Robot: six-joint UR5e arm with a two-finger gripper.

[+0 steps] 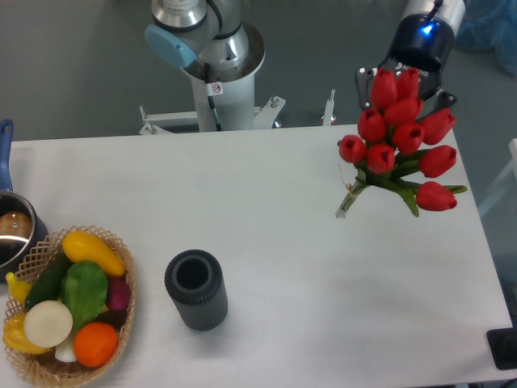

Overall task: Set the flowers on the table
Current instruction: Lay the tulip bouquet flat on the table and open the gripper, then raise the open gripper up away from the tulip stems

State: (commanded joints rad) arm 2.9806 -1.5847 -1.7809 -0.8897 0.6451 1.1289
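The flowers (402,133) are a bunch of red tulips with green stems and leaves, at the table's far right. The top heads lie in front of the fingers of my gripper (403,90) and hide part of it. The jaws are only partly open, their tips hidden behind the heads, and appear to hold the bunch. The heads reach past the back edge of the white table (307,242), so the bunch is up in the air and tilted. The tied stem end (345,208) points down and left, over or near the tabletop; I cannot tell whether it touches.
A dark ribbed cylindrical vase (195,289) stands upright at the front middle. A wicker basket (69,311) with colourful vegetables sits at the front left. A pot (12,230) shows at the left edge. The robot base (214,61) stands behind the table.
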